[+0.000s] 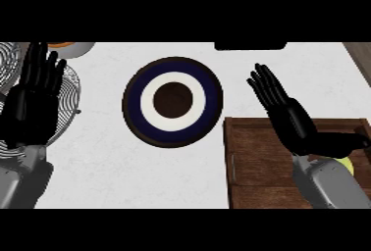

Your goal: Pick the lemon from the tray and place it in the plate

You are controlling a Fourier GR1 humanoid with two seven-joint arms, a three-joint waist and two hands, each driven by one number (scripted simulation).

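A round plate [172,101] with a dark blue rim, a white ring and a brown centre lies in the middle of the white counter. A brown wooden tray [255,157] sits at the lower right. Only a yellow sliver of the lemon [348,164] shows in the tray, mostly hidden behind my right wrist. My right hand [293,120] hovers over the tray's upper edge with fingers straight, open and holding nothing, thumb pointing right. My left hand [33,100] rests open at the far left, fingers up.
A round wire rack [66,98] lies on the counter under my left hand. A pale bowl with something orange [70,47] sits at the top left. A dark object [250,45] is at the top edge. The counter's right edge [358,59] shows at the upper right.
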